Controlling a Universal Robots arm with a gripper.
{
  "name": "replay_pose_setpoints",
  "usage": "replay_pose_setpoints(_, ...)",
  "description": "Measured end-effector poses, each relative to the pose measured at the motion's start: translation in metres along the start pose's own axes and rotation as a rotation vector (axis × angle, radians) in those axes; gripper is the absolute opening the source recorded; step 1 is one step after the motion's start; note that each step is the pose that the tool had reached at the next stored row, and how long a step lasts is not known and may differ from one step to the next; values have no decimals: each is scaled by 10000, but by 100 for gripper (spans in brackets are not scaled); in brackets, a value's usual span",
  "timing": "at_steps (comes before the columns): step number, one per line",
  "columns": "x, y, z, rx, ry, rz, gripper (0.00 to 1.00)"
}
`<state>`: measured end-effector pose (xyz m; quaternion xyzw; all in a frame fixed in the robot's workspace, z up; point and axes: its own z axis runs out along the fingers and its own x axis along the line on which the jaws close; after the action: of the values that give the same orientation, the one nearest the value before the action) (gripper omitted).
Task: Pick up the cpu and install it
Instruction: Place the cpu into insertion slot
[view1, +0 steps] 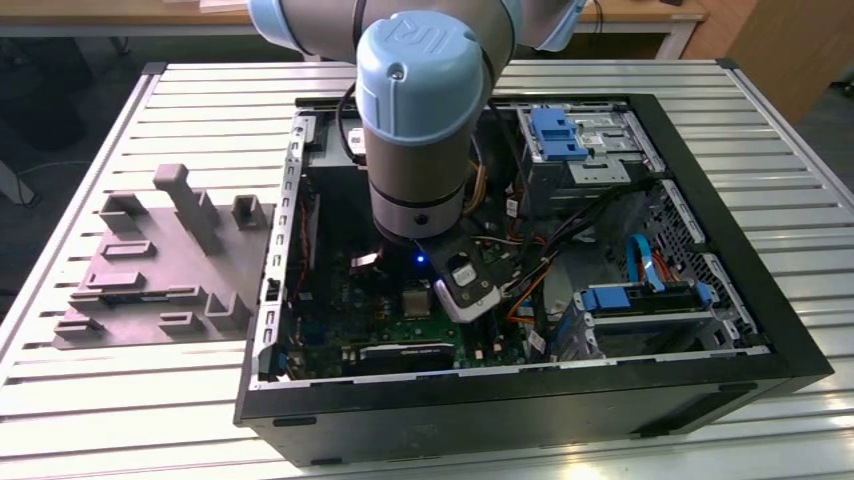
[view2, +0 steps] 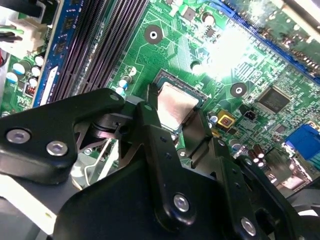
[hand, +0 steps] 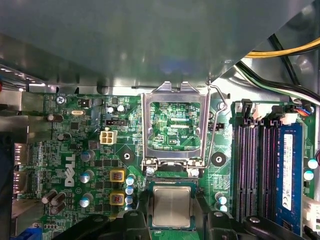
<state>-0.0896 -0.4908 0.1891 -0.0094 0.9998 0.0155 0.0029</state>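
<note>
In both wrist views the gripper (view2: 176, 117) sits low over the green motherboard (hand: 75, 165), its black fingers (view2: 150, 107) spread to either side of the cpu (hand: 171, 206). The silver-grey chip lies flat in its socket on the board, and whether the fingers still pinch its edges I cannot tell. Just beyond the cpu, the metal socket bracket (hand: 175, 125) stands swung open with its wire lever raised. Beside the bracket run the dark memory slots (hand: 255, 170). In the exterior view the arm (view1: 424, 120) reaches down into the open computer case (view1: 747, 330), and beyond the case, to the exterior view's left, a grey moulded tray (view1: 147, 270) rests on the slatted table (view1: 120, 400).
</note>
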Motion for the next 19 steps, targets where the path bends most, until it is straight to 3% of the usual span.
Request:
replay_pose_setpoints(10, -4, -5, 0, 1, -1, -7, 45)
replay_pose_setpoints(12, -4, -4, 0, -2, -1, -7, 46)
replay_pose_setpoints(13, -4, -4, -3, -2, 0, -7, 53)
replay_pose_setpoints(19, -4, -2, -93, 0, 16, -6, 53)
